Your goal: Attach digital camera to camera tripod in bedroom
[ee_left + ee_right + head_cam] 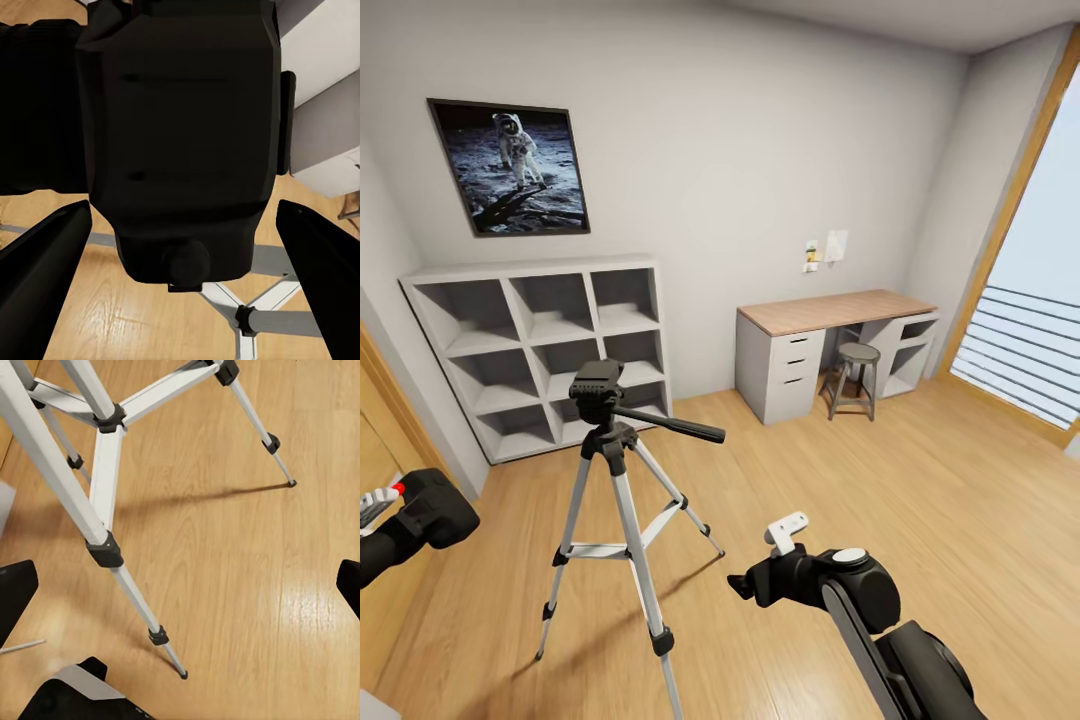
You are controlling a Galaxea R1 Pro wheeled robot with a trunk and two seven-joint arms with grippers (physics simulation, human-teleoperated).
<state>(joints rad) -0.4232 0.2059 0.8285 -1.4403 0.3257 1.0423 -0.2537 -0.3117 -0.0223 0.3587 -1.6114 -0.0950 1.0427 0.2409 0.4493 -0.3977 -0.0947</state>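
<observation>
The camera tripod (615, 470) stands on the wood floor left of centre, silver legs spread, its black head (598, 385) bare and its long handle (678, 426) pointing right. The digital camera (432, 512), black with a red button (398, 490), is at the far left edge, below and left of the tripod head, with my left gripper (400, 515) shut on it. In the left wrist view the camera (180, 142) sits between the dark fingers (45, 259). My right gripper (765, 558) hangs open to the right of the tripod legs (105, 547), empty.
A white cube shelf (550, 340) stands against the back wall under an astronaut poster (510, 165). A desk (830, 312) with drawers and a small grey stool (857, 375) are at the back right. A tall window (1030, 340) lies at right, a wood door frame (380, 400) at left.
</observation>
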